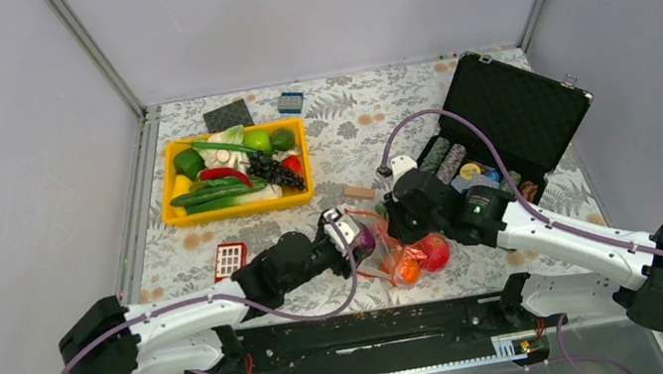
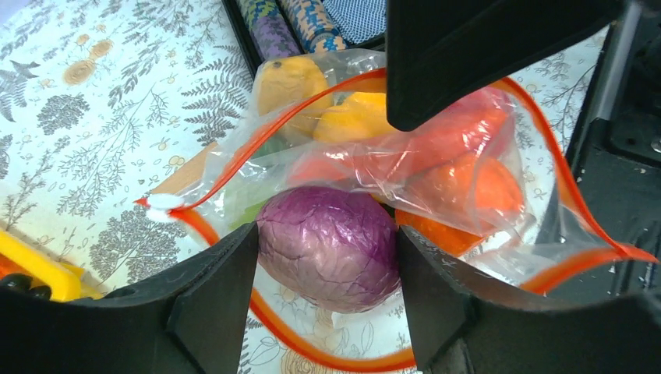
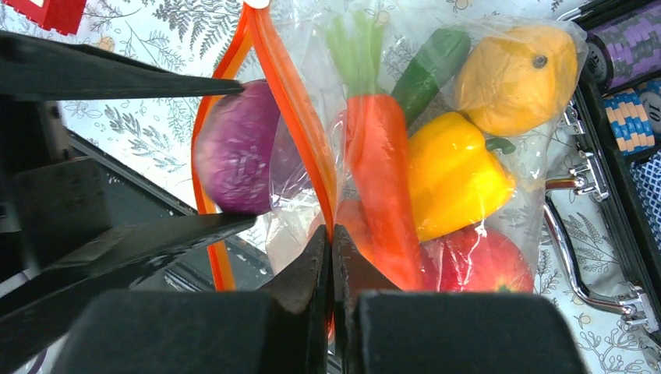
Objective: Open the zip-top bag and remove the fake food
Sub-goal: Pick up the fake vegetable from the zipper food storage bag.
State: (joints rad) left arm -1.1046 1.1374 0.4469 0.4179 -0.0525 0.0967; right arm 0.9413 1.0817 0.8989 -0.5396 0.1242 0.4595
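Observation:
The zip-top bag (image 1: 397, 255) lies near the table's front edge, its mouth open; its red-orange zip strip (image 2: 234, 160) gapes in the left wrist view. My left gripper (image 2: 327, 249) is shut on the purple onion (image 2: 327, 245) at the bag's mouth; the onion also shows in the right wrist view (image 3: 234, 152). My right gripper (image 3: 331, 241) is shut on the bag's zip strip (image 3: 300, 125). Inside the bag (image 3: 468, 93) are a carrot (image 3: 378, 171), yellow bell pepper (image 3: 452, 171), red apple (image 3: 479, 261), a yellow-orange fruit (image 3: 518, 78) and a green piece (image 3: 429, 66).
A yellow tray (image 1: 173, 212) of vegetables stands at the back left. An open black case (image 1: 512, 113) with chip rolls sits at the right, close behind the bag. A small red box (image 1: 229, 258) lies left of my left gripper (image 1: 346, 230).

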